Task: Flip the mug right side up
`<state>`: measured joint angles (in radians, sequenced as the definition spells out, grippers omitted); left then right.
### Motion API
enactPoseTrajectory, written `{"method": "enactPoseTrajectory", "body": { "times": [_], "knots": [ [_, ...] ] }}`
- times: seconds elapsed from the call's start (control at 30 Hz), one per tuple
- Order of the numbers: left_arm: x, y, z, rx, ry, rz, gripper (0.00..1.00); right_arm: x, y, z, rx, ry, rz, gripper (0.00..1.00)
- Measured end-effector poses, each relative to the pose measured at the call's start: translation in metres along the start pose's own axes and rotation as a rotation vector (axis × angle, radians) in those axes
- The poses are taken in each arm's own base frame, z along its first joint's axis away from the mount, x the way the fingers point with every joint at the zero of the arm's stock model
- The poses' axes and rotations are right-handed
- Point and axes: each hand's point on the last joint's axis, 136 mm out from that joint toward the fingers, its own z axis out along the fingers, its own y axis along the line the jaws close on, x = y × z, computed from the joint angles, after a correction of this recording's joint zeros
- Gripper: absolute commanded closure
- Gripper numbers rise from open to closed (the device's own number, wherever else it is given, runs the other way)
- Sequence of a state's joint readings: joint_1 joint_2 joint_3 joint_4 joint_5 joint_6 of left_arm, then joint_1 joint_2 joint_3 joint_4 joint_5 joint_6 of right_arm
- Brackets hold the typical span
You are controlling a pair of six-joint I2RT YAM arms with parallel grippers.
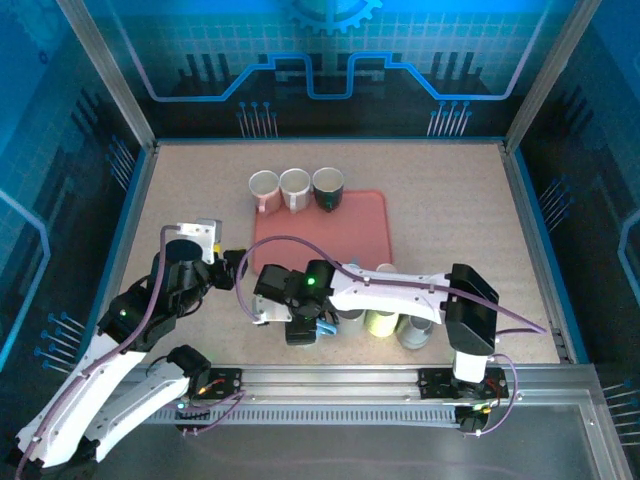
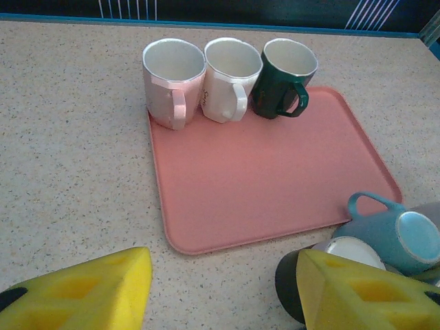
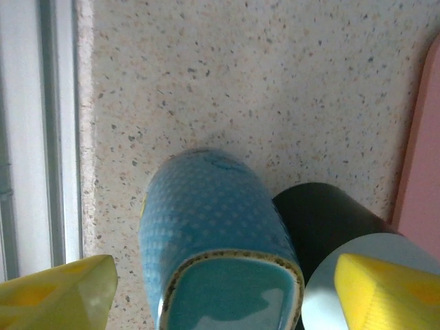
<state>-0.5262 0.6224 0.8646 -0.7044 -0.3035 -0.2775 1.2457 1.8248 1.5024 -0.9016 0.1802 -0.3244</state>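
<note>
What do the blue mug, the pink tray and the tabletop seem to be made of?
Blue mug: probably glazed ceramic, its glossy base reflecting light. Pink tray: likely matte plastic or silicone, smooth with a rounded raised rim. Tabletop: speckled beige, perhaps stone-look laminate; the look leaves it open.

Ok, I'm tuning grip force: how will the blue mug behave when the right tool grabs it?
The blue mug looks glazed, so it is probably stiff but slippery against the fingers. Its rounded wall may let it twist if squeezed off-centre. The black mug sits right beside it, so a push likely knocks them together.
</note>
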Motion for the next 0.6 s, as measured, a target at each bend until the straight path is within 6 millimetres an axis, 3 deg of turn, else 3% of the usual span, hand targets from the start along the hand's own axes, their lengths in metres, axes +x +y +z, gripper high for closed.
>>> {"method": "enactPoseTrajectory", "body": {
  "times": [0.2,0.6],
  "knots": [
    [0.0,0.0,0.001,0.0,-0.001,0.0,0.42,0.012,0.0,0.008,-0.025,0.058,0.03,0.25],
    [0.0,0.0,0.001,0.001,-0.003,-0.001,0.41,0.011,0.001,0.016,-0.071,0.083,0.062,0.27]
  ]
}}
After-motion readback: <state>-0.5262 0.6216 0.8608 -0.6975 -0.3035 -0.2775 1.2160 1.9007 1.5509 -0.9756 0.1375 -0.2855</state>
